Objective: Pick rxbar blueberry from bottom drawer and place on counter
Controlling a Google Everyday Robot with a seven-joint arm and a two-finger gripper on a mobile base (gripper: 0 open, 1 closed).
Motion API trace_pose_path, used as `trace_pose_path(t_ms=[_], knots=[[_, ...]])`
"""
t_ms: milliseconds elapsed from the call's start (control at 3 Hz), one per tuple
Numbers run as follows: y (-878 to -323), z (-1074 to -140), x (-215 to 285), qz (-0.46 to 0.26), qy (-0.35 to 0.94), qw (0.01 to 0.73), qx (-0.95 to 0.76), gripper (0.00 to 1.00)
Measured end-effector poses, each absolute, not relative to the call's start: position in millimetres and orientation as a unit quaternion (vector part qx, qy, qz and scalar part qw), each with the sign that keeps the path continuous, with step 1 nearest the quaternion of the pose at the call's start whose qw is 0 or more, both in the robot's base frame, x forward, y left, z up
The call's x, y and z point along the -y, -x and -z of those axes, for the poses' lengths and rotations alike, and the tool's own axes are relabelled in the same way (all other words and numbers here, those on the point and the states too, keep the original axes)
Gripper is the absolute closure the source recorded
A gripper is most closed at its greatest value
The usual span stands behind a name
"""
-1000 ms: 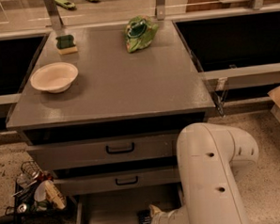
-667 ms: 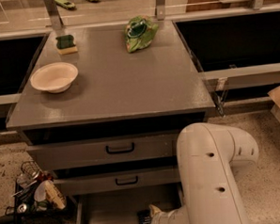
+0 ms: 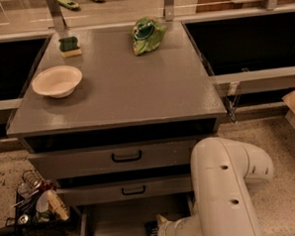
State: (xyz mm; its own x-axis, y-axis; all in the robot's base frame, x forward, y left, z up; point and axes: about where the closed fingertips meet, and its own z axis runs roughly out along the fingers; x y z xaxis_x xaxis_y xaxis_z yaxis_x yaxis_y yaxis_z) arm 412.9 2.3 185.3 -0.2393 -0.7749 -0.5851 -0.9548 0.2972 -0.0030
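Observation:
The bottom drawer [image 3: 118,223] is pulled out below the two handled drawers, showing a grey floor. My white arm [image 3: 223,185] bends down in front of the cabinet and reaches into this drawer from the right. My gripper [image 3: 152,232] is at the end of the wrist, low over the drawer floor at the frame's bottom edge. The rxbar blueberry is the dark piece lying on the drawer floor by the gripper. The counter [image 3: 131,86] is the wide grey top above.
On the counter stand a white bowl [image 3: 57,81] at the left, a green sponge [image 3: 70,45] at the back left and a green chip bag [image 3: 147,34] at the back. A wire basket of clutter [image 3: 35,200] sits on the floor at the left.

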Motion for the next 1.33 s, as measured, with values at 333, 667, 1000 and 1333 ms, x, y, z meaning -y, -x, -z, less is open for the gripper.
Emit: trace_pose_path(t_ms=[333,667,1000,1333], knots=[[-412.4,-182.5,-3.6,-0.184,0.563,0.248,-0.767,0.00],[-411.2,-175.0,-6.9,-0.192,0.559,0.245,-0.768,0.00],[-408.3,-154.3,-14.0,-0.209,0.553,0.241,-0.770,0.00],[-408.8,-150.1,-13.8,-0.212,0.547,0.240,-0.774,0.00]])
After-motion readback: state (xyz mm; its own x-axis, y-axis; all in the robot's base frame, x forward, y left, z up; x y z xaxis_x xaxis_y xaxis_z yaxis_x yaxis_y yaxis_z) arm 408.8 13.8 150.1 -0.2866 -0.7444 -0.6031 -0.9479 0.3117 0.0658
